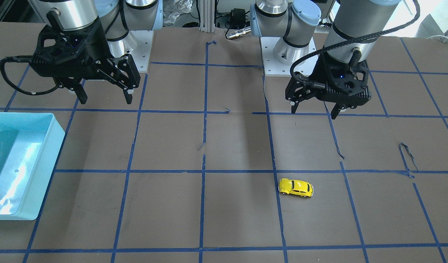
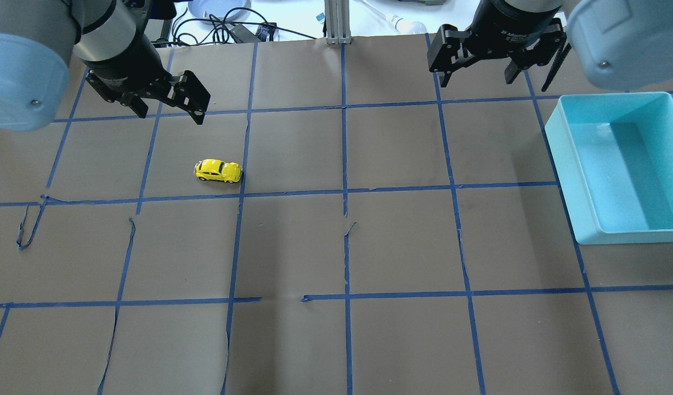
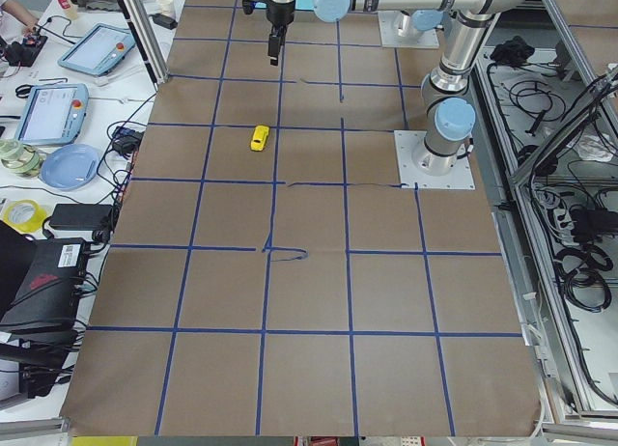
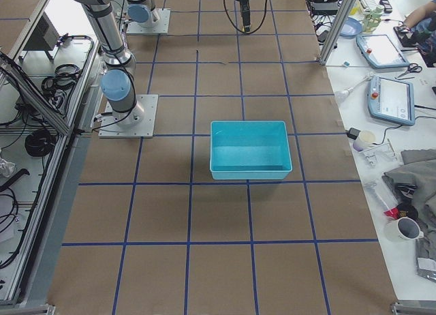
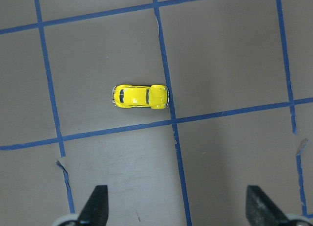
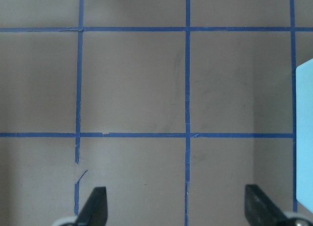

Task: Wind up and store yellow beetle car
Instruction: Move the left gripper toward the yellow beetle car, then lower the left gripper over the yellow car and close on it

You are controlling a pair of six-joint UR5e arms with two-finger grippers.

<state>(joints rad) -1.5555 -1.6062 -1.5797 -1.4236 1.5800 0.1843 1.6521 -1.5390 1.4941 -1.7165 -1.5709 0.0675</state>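
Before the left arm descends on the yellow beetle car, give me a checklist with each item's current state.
1. Left gripper open and empty: ok.
2. Yellow beetle car upright on its wheels, nothing touching it: ok.
3. Left gripper centred over the car: not ok; in the left wrist view the car lies ahead of the gripper.
4. Right gripper open, away from the car: ok.
5. Teal bin open-topped and empty: ok.
6. Car already wound: cannot tell.

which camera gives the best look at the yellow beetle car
The left wrist-mounted view: the yellow beetle car sits large, straight from above, unobstructed. Front-facing and overhead exterior show it smaller; exterior left shows a tiny speck; exterior right and right wrist view miss it.
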